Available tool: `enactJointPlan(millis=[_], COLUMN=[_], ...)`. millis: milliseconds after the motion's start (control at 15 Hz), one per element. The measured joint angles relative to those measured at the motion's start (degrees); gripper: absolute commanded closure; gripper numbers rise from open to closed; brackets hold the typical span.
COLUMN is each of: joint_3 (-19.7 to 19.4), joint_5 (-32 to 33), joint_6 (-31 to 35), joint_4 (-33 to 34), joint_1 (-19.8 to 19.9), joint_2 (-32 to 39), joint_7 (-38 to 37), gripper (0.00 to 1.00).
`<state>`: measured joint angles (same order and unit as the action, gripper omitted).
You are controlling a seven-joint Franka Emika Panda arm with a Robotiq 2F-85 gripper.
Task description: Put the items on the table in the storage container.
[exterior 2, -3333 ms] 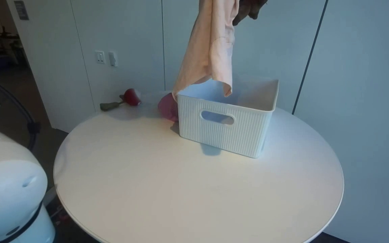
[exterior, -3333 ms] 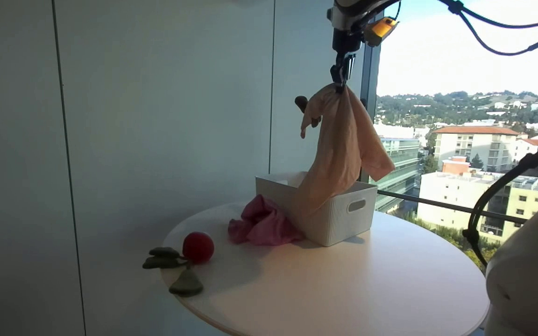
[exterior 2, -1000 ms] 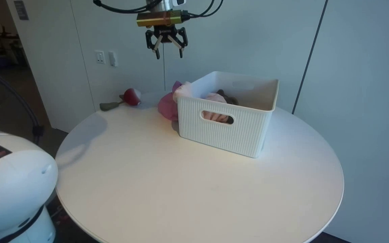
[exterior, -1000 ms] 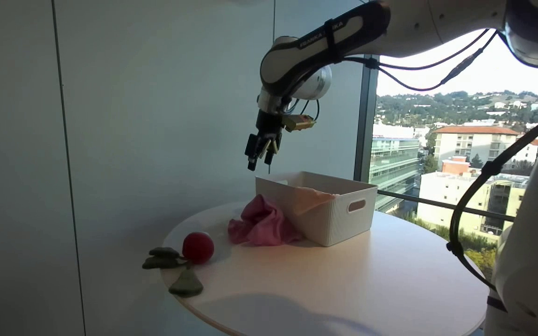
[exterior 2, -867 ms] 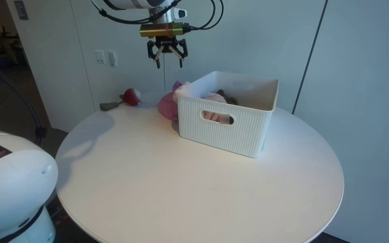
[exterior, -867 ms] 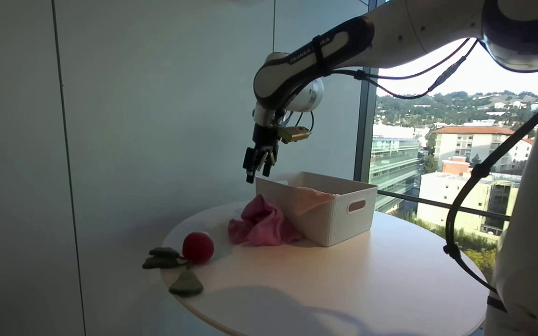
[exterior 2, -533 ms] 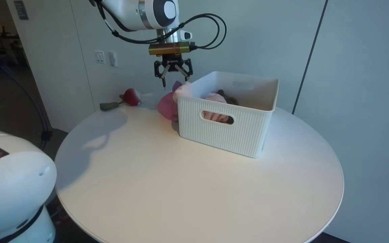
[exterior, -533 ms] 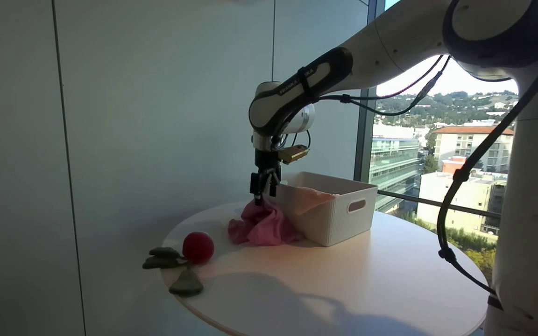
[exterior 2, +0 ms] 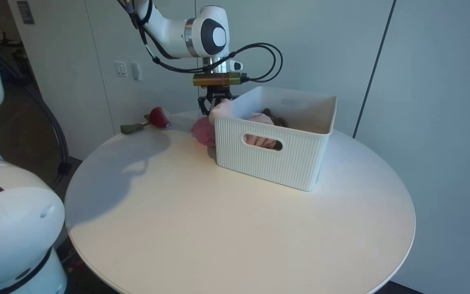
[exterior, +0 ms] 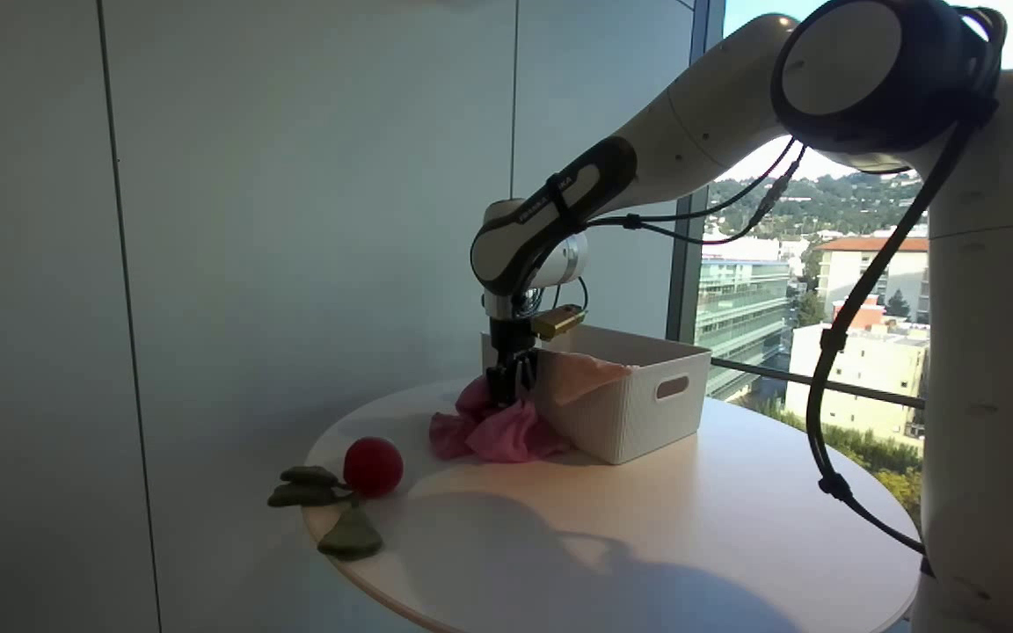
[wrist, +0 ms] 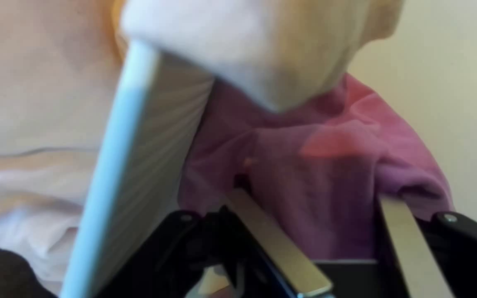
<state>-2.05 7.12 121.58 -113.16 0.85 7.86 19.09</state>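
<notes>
The pink cloth (exterior: 506, 435) lies crumpled on the round table (exterior: 735, 497), right beside the white container (exterior: 660, 426); the gripper (wrist: 315, 191) points straight down at it, fingers (wrist: 406, 236) spread with folds showing between them (whether they press on it is hard to tell in the blurred wrist view). Above, the arm (exterior: 691, 132) bends at the wrist and slants up to a high elbow; a peach cloth (exterior: 586, 375) droops over the container's rim; a red, green-leaved object (exterior: 373, 467) sits near the table's edge.

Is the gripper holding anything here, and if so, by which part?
Nothing appears to be held: the gripper is open, its jaws apart in the wrist view, with folds of the pink cloth between them.
</notes>
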Motion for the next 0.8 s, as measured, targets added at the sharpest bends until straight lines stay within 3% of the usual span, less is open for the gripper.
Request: enactJointPlan(millis=[200, 267, 800], joint_3=[0.0, 0.0, 0.18], joint_5=[-0.52, -0.55, -1.48], joint_6=[0.34, 0.34, 1.76], joint_4=[0.58, 0.73, -0.22], joint_1=[0.55, 0.67, 0.56], joint_2=[-0.49, -1.07, -19.6], joint_7=[0.2, 0.2, 4.58], gripper=[0.95, 0.98, 0.99])
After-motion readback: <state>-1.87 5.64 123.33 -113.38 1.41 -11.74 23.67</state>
